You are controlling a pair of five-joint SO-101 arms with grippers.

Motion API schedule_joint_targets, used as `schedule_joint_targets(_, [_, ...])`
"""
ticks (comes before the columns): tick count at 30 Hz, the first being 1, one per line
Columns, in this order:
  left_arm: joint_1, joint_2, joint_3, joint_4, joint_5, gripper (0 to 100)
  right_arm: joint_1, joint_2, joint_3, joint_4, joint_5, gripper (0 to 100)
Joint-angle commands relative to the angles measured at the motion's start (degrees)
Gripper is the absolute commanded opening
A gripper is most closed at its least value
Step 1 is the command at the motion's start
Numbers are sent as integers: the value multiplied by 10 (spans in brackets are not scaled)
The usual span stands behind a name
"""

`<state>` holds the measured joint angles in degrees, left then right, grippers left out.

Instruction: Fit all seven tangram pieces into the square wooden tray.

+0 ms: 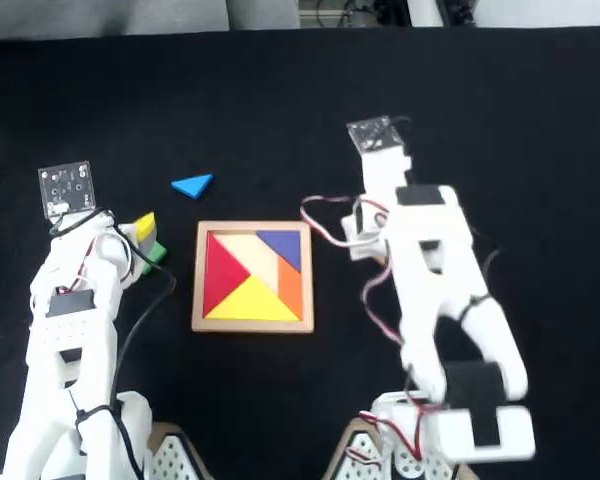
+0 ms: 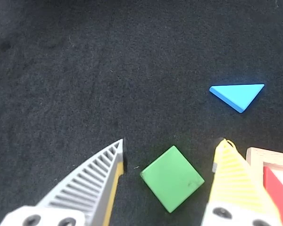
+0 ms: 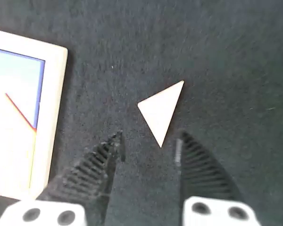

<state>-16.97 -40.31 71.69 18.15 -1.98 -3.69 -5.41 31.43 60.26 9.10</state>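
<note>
Left arm: stands at the table's left side, left of the tray.
Left gripper: released, with its grey and yellow fingers spread to either side of the green square and no contact visible.
Green square: lies flat on the black table, turned like a diamond, between the left gripper's fingers and just left of the tray's upper left corner.
Blue triangle: lies flat on the table, apart from the tray, beyond its upper left corner.
Square wooden tray: sits mid-table between the two arms.
Pieces in tray: red triangle on the left, yellow triangle along the near edge, blue piece in the far right corner, orange piece on the right side.
Pale patch in tray: cannot tell whether it is a piece or bare floor.
Pale triangle: flat on the table to the right of the tray, one tip pointing into the gap between the right gripper's fingers.
Right gripper: released, its dark fingers spread and the triangle untouched.
Right arm: stretches over the table right of the tray.
</note>
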Motion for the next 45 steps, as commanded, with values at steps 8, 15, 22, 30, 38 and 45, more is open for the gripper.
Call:
schedule_joint_targets(8, [0, 0, -6, -13, 3, 300, 7, 157, -146, 11, -37, 205])
schedule_joint_targets(15, [0, 0, -6, -13, 3, 300, 11, 190, -164, 12, -59, 204])
schedule_joint_targets(22, [0, 0, -6, -13, 3, 300, 11, 191, -164, 32, -61, 204])
schedule_joint_targets(30, [0, 0, -6, -13, 3, 300, 11, 195, -165, 23, -61, 204])
schedule_joint_targets(38, [0, 0, -6, -13, 3, 300, 10, 195, -165, 14, -61, 204])
schedule_joint_targets(45, [0, 0, -6, -13, 3, 300, 10, 195, -165, 11, -61, 204])
